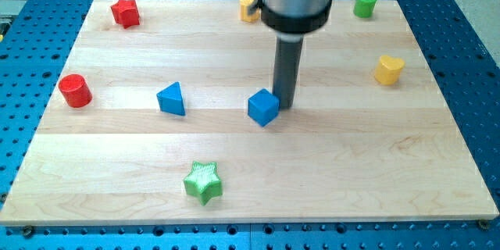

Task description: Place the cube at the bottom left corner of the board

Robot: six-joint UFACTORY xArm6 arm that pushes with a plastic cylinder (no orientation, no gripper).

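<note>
My tip [285, 106] is touching the blue cube [264, 107] on its upper-right side, near the centre of the surface [328, 164]. The end effector is only a rod, grasping nothing. I am judging the push should be slow, toward bottom left, passing between the blue triangular block [172, 98] and green star [204, 181].

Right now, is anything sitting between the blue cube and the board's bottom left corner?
My tip sits right beside the blue cube, on its right in the view. Toward the bottom left corner, the green star lies just below the straight line and the blue triangular block above it. The gap between looks passable.
</note>
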